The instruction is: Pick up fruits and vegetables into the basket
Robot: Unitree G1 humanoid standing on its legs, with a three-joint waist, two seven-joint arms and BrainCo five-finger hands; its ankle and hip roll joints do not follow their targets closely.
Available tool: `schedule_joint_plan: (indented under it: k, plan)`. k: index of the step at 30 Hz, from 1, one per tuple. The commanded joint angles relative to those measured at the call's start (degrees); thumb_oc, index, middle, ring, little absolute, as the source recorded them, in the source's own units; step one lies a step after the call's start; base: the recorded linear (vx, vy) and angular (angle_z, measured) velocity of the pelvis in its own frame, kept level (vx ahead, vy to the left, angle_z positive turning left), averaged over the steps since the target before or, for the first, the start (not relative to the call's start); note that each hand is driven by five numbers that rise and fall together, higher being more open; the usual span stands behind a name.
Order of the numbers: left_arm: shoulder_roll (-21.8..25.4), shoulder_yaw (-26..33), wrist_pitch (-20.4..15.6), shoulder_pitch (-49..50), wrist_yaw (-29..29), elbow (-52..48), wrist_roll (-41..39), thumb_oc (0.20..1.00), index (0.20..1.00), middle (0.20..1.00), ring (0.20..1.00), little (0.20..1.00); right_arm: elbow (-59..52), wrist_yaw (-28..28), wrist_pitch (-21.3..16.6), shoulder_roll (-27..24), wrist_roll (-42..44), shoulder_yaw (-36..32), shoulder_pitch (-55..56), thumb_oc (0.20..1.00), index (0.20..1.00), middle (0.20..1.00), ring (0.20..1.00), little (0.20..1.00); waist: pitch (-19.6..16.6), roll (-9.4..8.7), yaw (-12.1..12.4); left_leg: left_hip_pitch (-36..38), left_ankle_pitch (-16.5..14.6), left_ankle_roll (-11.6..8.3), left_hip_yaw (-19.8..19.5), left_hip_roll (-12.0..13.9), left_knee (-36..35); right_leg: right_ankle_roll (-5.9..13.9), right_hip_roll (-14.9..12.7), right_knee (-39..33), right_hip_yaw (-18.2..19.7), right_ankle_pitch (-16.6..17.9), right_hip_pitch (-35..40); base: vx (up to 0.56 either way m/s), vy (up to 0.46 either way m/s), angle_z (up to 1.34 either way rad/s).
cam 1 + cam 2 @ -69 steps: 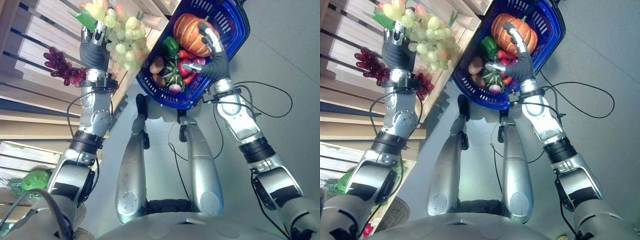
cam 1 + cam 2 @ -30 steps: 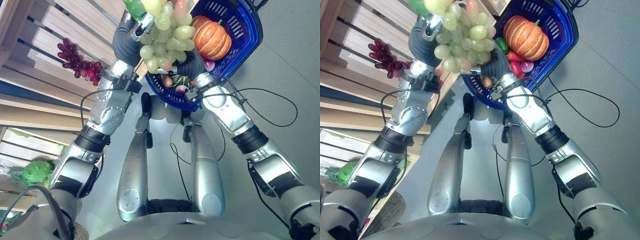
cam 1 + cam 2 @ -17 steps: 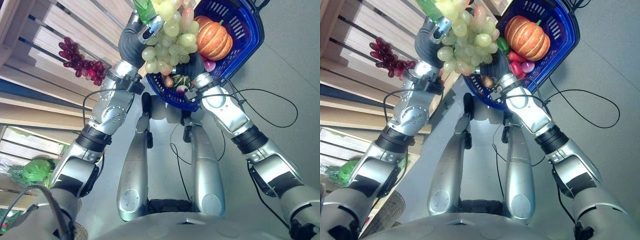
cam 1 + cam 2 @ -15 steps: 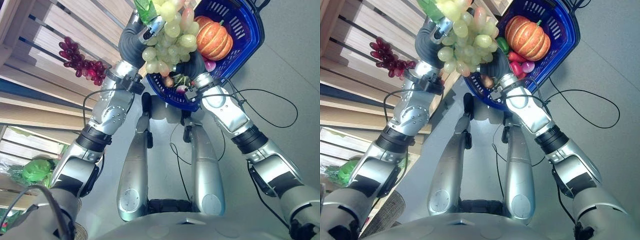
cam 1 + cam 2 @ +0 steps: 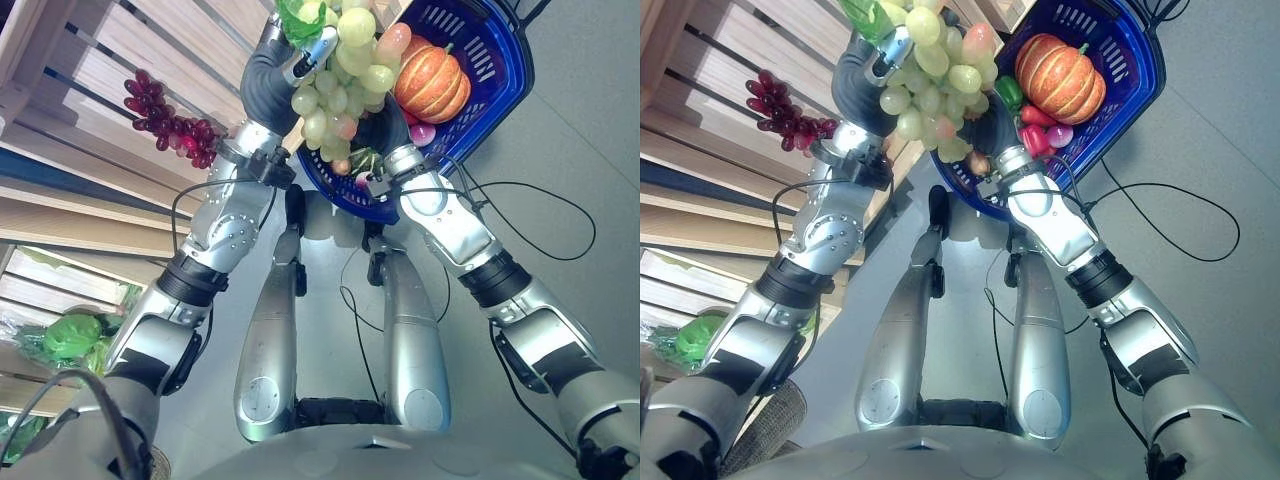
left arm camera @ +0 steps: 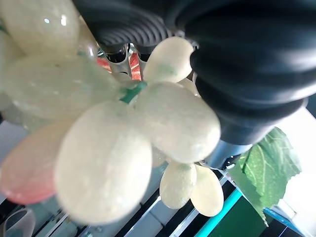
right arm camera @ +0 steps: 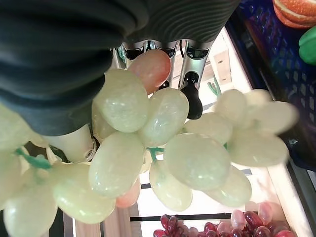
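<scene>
My left hand (image 5: 268, 82) is raised and shut on the stem of a bunch of green grapes (image 5: 340, 85), which has a green leaf (image 5: 298, 18) at its top. The bunch hangs over the near left rim of the blue basket (image 5: 503, 98). An orange pumpkin (image 5: 432, 82), a green pepper (image 5: 1010, 92) and red vegetables (image 5: 1035, 132) lie in the basket. My right hand (image 5: 992, 125) sits at the basket's near rim, right behind the grapes, and its fingers (image 7: 190, 74) look straight among them.
A bunch of purple grapes (image 5: 165, 120) lies on the slatted wooden shelf (image 5: 90, 150) to the left. A green leafy vegetable (image 5: 70, 338) sits in a lower crate. The basket stands on the grey floor (image 5: 560, 250).
My left hand has carried the green grapes from the shelf to the right, up to the basket's rim. My right hand drew back from the pumpkin to the near rim.
</scene>
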Motion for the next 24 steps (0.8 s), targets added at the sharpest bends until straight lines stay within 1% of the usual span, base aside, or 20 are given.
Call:
schedule_joint_plan:
  k: [1,4,6,7,8,10,11,12,16,24]
  plan:
    - [-3.24,1.31,-4.61,-0.34,1.97,-6.26,0.69,1.000,1.000,1.000,1.000,1.000,-4.12,-0.35,-3.99,2.54,0.50,-0.40,-2.61,0.200,0.200,0.200,0.200,0.200,-2.50,1.55,-0.99,-0.45,-8.81,1.47,1.62,-3.40,7.27,5.13,-0.85,-14.33,-2.62,6.98,6.57,0.00,0.000,0.00]
    - [-3.39,1.55,-4.62,0.03,3.17,-5.78,1.32,1.000,1.000,1.000,1.000,1.000,-3.77,-0.50,-4.43,2.77,0.31,-0.49,-2.43,0.200,0.200,0.200,0.200,0.200,-2.50,1.59,-0.88,-0.47,-8.73,1.50,1.57,-3.46,7.10,5.16,-0.77,-14.31,-2.71,6.95,6.49,0.00,0.000,0.00]
    - [-3.23,1.72,-6.27,0.08,6.51,-5.35,3.59,1.000,1.000,1.000,1.000,1.000,-3.62,-0.71,-4.55,2.76,0.40,-0.58,-2.40,0.200,0.200,0.200,0.200,0.200,-2.50,1.59,-0.84,-0.45,-8.70,1.52,1.54,-3.46,7.05,5.15,-0.73,-14.33,-2.79,6.93,6.51,0.00,0.000,0.00]
    - [-3.22,2.04,-7.58,0.12,9.63,-4.91,5.18,1.000,1.000,1.000,1.000,1.000,-3.51,-0.92,-4.67,2.83,0.48,-0.60,-2.44,0.200,0.200,0.200,0.200,0.200,-2.50,1.59,-0.79,-0.57,-8.70,1.53,1.47,-3.50,7.15,5.11,-0.68,-14.23,-2.83,6.89,6.43,0.00,0.000,0.00]
    - [-3.22,2.07,-7.67,0.14,9.90,-4.90,5.40,1.000,1.000,1.000,1.000,1.000,-3.49,-0.93,-4.69,2.85,0.47,-0.59,-2.42,0.200,0.200,0.200,0.200,0.200,-2.50,1.59,-0.78,-0.57,-8.71,1.53,1.47,-3.50,7.17,5.11,-0.68,-14.21,-2.83,6.87,6.43,0.00,0.000,0.00]
    - [-2.93,3.11,-9.40,0.33,14.12,-3.64,8.71,1.000,1.000,1.000,1.000,1.000,-3.45,-0.63,-4.78,2.70,0.89,-1.04,-2.27,0.200,0.200,0.200,0.200,0.200,-2.50,1.53,-0.75,-0.52,-8.79,1.52,1.45,-3.52,7.39,5.07,-0.66,-14.02,-2.85,6.69,6.52,0.00,0.000,0.00]
    - [-2.91,3.17,-9.50,0.34,14.35,-3.61,8.90,1.000,1.000,1.000,1.000,1.000,-3.47,-0.62,-4.77,2.69,0.91,-1.06,-2.25,0.200,0.200,0.200,0.200,0.200,-2.50,1.53,-0.75,-0.51,-8.79,1.52,1.45,-3.53,7.40,5.07,-0.66,-14.01,-2.85,6.68,6.52,0.00,0.000,0.00]
    - [-2.68,3.83,-10.00,0.49,16.14,-3.20,10.56,1.000,1.000,1.000,1.000,1.000,-3.51,-0.49,-4.90,2.55,1.04,-1.35,-2.09,0.200,0.200,0.200,0.200,0.200,-2.50,1.52,-0.69,-0.39,-8.80,1.46,1.39,-3.55,7.40,5.09,-0.69,-14.00,-2.92,6.63,6.65,0.00,0.000,0.00]
    - [-2.74,4.69,-10.57,0.33,19.94,-2.18,12.22,1.000,1.000,1.000,1.000,1.000,-3.25,-0.26,-5.19,2.58,1.58,-1.76,-2.25,0.200,0.200,0.200,0.200,0.200,-2.50,1.57,-0.65,-0.52,-8.75,1.32,1.30,-3.55,7.44,5.12,-0.79,-13.90,-2.97,6.54,6.55,0.00,0.000,0.00]
    - [-2.88,5.76,-9.86,0.12,24.36,-0.61,15.99,1.000,1.000,1.000,1.000,1.000,-2.93,-0.27,-5.72,3.02,1.70,-2.30,-2.09,0.200,0.200,0.200,0.200,0.200,-2.50,1.63,-0.56,-0.55,-8.67,1.26,1.41,-3.56,7.43,5.09,-0.73,-13.66,-3.13,6.28,6.54,0.00,0.000,0.00]
